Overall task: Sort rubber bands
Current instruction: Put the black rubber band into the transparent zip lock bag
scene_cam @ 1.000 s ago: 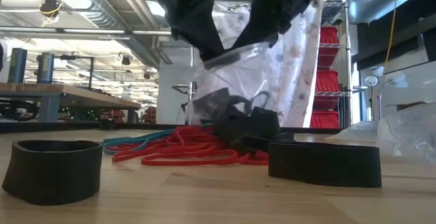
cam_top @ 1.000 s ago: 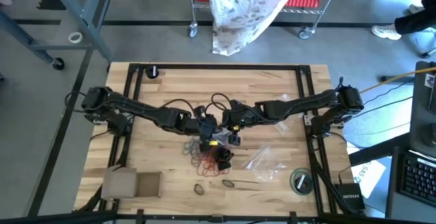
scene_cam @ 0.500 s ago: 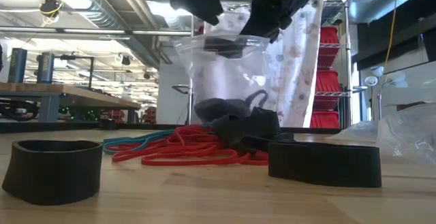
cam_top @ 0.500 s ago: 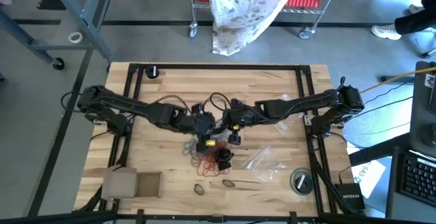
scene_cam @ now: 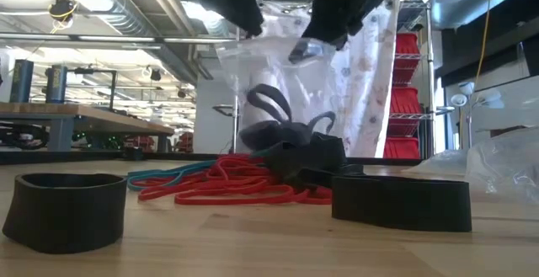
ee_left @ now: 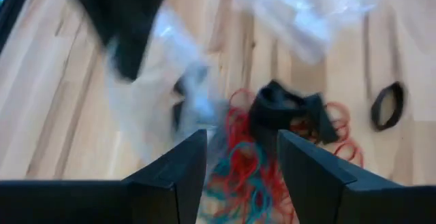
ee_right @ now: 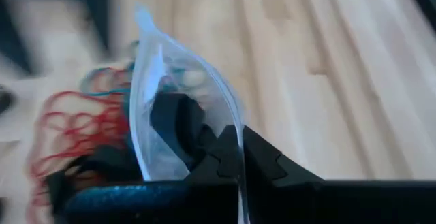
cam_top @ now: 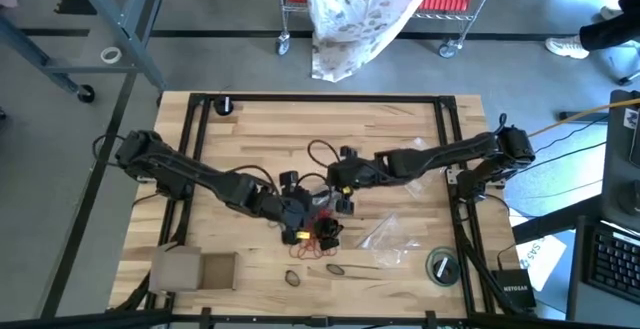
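A clear bag (ee_right: 178, 132), already loaded with dark rubber bands (scene_cam: 282, 130), is held up by the right gripper (ee_right: 238, 157), jaws clamped on its rim. Red and teal bands (scene_cam: 223, 184) are left heaped on the tabletop (cam_top: 400, 139) beneath the left gripper (ee_left: 235, 166), jaws apart.

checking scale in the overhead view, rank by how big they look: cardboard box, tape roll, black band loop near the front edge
1. cardboard box, clearly largest
2. tape roll
3. black band loop, smallest, and much smaller than the roll
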